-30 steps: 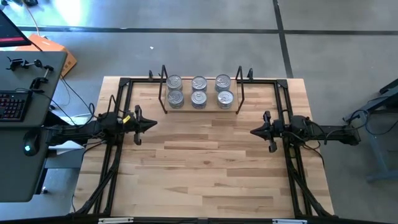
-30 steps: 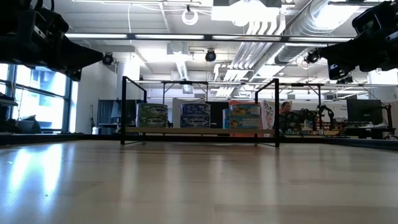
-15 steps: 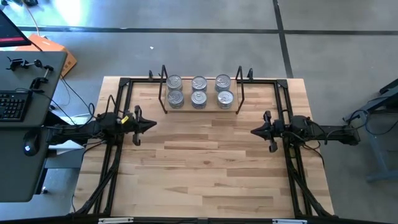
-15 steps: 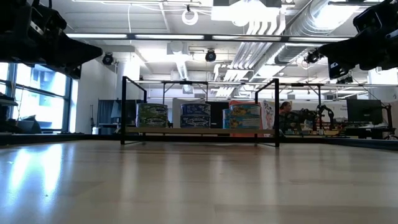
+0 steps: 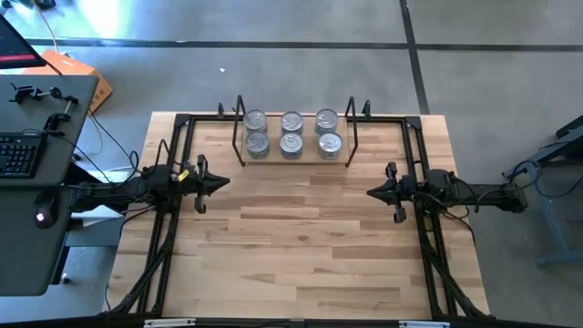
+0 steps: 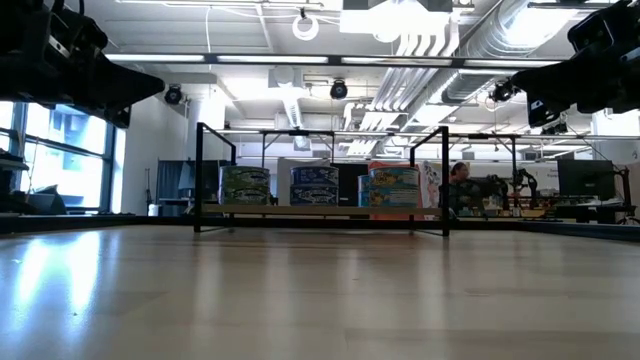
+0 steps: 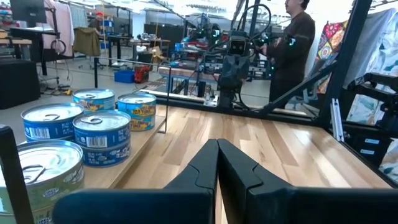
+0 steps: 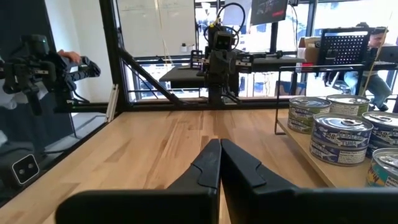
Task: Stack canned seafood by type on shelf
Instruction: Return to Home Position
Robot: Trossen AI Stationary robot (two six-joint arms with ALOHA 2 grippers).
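While the pale plank tabletop (image 5: 301, 246) sits up front, left gripper (image 5: 221, 183) and right gripper (image 5: 372, 192) hover mid-table, dark fingers pinched together on nothing; further back, round shiny-lidded tins (image 5: 291, 144) stand stacked on the black-framed wood shelf (image 5: 305, 158).

High camera: straight down on the whole worktop (image 5: 301, 237), shelf (image 5: 305, 158) at twelve o'clock. Low camera: worktop level at six, facing twelve — shelf far off. Wrist cameras look past the left claw (image 7: 217, 144) toward three and the right claw (image 8: 219, 143) toward nine — both share the shelf's tins (image 7: 101, 130), close by.
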